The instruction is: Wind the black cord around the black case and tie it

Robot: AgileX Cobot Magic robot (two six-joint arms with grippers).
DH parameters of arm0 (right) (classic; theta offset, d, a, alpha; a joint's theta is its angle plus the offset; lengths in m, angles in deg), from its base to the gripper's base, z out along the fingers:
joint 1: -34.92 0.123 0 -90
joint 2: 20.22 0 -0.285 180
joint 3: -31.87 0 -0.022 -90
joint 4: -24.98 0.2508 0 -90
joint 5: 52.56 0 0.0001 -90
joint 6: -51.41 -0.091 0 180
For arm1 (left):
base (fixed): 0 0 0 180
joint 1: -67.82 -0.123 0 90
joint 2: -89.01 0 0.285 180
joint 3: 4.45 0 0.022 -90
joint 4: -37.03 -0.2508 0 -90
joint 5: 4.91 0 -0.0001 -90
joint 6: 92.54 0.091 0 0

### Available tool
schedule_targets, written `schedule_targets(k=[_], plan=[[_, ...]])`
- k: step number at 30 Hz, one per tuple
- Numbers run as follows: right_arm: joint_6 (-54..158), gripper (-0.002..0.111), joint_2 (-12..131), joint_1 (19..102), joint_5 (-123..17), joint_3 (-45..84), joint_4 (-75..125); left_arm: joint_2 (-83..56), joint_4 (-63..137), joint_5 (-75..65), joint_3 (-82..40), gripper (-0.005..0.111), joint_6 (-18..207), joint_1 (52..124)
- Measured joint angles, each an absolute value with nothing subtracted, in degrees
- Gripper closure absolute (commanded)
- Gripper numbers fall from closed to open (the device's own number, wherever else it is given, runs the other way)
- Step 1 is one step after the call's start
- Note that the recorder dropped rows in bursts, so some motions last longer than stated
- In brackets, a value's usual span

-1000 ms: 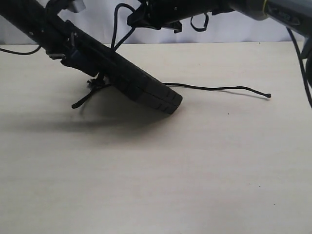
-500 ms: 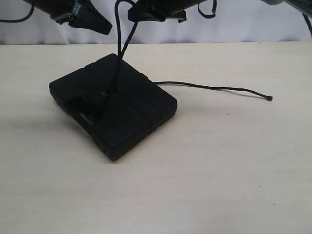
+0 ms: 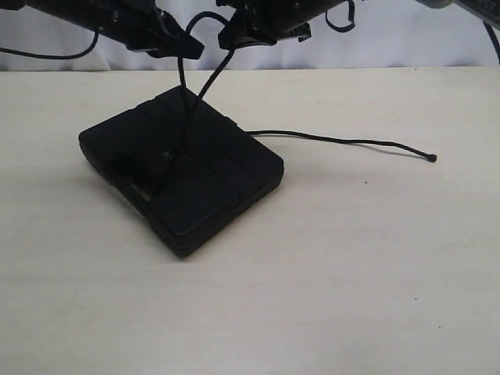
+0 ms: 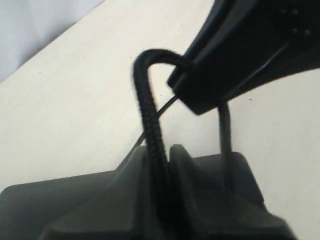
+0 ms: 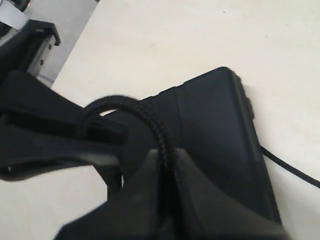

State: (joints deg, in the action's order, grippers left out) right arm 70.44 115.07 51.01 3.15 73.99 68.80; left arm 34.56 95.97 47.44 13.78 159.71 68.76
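The black case (image 3: 183, 176) lies flat on the table, left of centre. The black cord (image 3: 336, 141) trails from under it to the right and ends in a small knobbed tip (image 3: 432, 158). Two strands rise from the middle of the lid to the grippers above. My left gripper (image 3: 191, 48) is shut on one strand, seen between its fingers as the braided cord (image 4: 152, 130). My right gripper (image 3: 228, 39) is shut on the other end of the short arc of cord (image 5: 162, 140), with the case (image 5: 215, 135) below it. The two grippers nearly touch.
The pale wooden table (image 3: 351, 273) spreads wide to the front and right of the case. A white backdrop (image 3: 406, 43) runs along the far edge. Robot cables hang at the top right (image 3: 488, 94).
A second ago the left gripper held the case tilted up on edge. It has since set it flat, let go, and shut on the cord beside the right gripper.
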Motion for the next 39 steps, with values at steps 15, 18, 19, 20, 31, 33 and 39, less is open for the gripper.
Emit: schedule_targets(k=[15,18,19,20,31,33,39], plan=[[72.49,0.104,113.22,51.56,13.56,71.26,62.84,36.06,93.68,43.80,13.78,0.107,159.50,68.60],[72.42,0.104,111.03,52.56,10.69,67.51,60.56,36.06,93.68,44.40,13.78,0.107,159.50,68.60],[72.15,0.104,110.18,52.56,9.35,66.20,59.49,36.06,93.68,44.63,13.78,0.107,159.50,68.60],[71.64,0.104,109.47,52.69,8.03,65.16,58.67,36.06,93.68,44.96,13.78,0.107,159.50,68.60],[67.80,0.096,108.34,52.92,0.23,58.98,57.54,36.14,93.69,45.97,13.78,0.107,159.60,69.17],[67.29,0.082,108.80,52.92,-0.34,58.89,57.08,36.18,93.56,45.56,13.78,0.107,159.72,69.17],[66.94,0.046,109.28,52.62,0.82,59.20,54.95,36.27,92.97,43.29,13.78,0.107,159.72,68.41]])
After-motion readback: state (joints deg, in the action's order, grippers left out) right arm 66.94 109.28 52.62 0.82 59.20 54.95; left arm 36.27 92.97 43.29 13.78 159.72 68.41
